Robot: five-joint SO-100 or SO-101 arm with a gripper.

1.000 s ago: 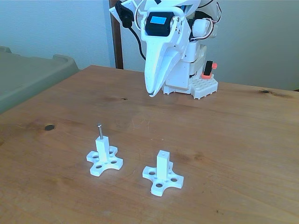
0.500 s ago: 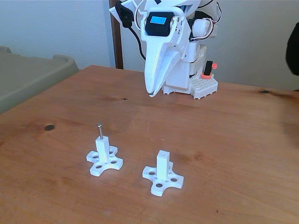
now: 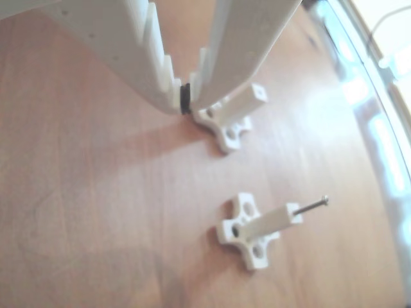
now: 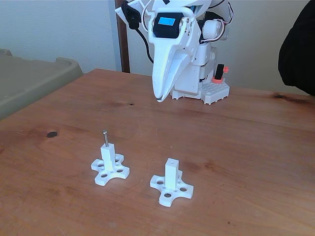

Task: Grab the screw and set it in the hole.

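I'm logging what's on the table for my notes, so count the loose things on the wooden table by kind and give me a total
White cross-base post fixtures: 2 (one holding the screw, one with its hole bare)
Grey metal screws: 1, standing in the left fixture's post in the fixed view
Total: 3

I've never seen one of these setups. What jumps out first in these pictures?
Probably the white gripper, shut and pointing down at the back of the wooden table in the fixed view. Then two small white cross-shaped fixtures near the front: the left post has a thin screw standing upright in its top, while the right post shows its bare hole.
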